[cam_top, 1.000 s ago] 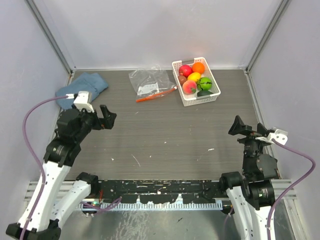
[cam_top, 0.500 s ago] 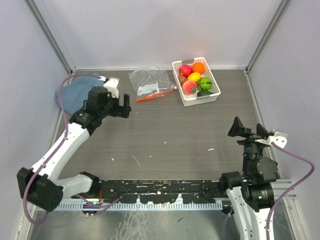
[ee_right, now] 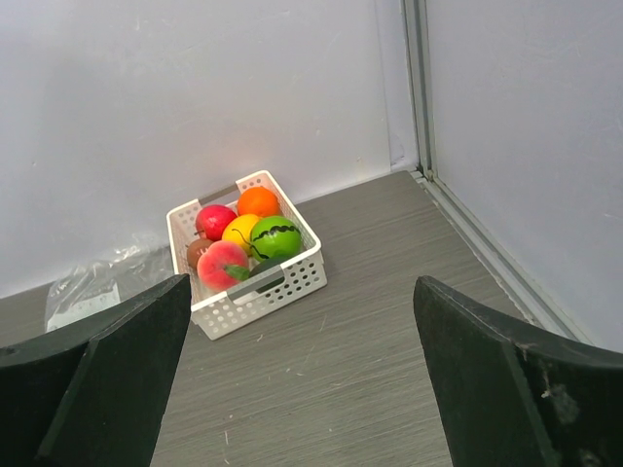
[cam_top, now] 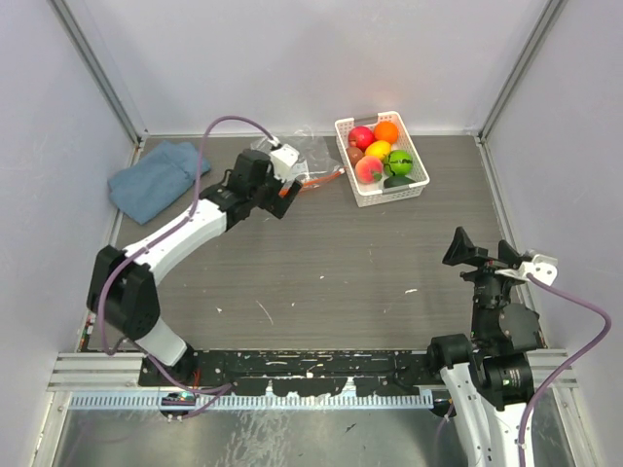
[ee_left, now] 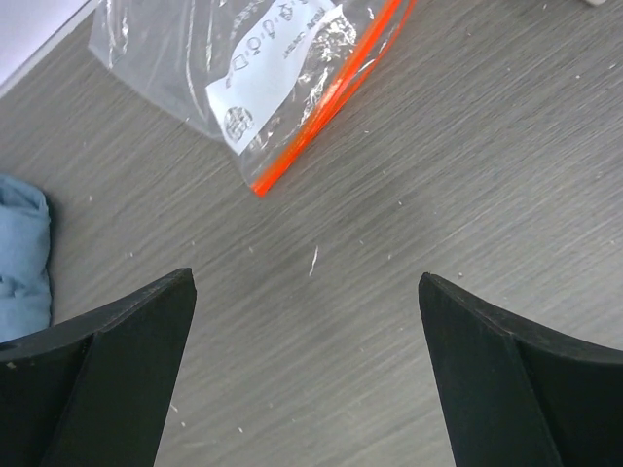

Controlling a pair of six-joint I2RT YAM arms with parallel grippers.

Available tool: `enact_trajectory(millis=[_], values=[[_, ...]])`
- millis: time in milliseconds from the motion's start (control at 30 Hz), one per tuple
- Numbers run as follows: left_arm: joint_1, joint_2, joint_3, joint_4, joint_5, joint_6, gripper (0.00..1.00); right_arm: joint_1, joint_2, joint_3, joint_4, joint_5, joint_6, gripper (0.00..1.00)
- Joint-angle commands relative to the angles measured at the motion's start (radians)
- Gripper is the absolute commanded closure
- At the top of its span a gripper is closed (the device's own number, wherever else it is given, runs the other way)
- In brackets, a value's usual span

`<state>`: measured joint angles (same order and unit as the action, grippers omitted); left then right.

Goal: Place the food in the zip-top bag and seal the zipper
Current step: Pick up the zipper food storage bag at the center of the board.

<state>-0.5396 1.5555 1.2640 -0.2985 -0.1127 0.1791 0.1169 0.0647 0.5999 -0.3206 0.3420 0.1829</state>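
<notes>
Hovering near bag (ee_left: 185,58) w/ jaws wide apart, left tool (ee_left: 307,282) is holding nothing; bag's lying flat on bench (ee_left: 409,195) beside basket (cam_top: 389,193). Thin, floppy, slick: pinching stiffer zipper (ee_left: 326,97) edge prob. grips best.

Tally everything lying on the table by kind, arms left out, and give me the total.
Toy fruits: 7, all in the basket
White basket: 1
Zip-top bag: 1
Blue cloth: 1
Total: 10
</notes>
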Motion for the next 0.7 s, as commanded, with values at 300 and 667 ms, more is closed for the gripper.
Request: enact_trajectory(millis=[300, 667], values=[[-0.052, 0.310, 0.177, 0.224, -0.101, 0.286, 0.00, 0.005, 0.050, 0.021, 0.038, -0.014, -0.014, 0.00], [-0.057, 0.561, 0.339, 0.250, -0.184, 0.374, 0.15, 0.004, 0.071, 0.016, 0.040, -0.022, -0.026, 0.00]])
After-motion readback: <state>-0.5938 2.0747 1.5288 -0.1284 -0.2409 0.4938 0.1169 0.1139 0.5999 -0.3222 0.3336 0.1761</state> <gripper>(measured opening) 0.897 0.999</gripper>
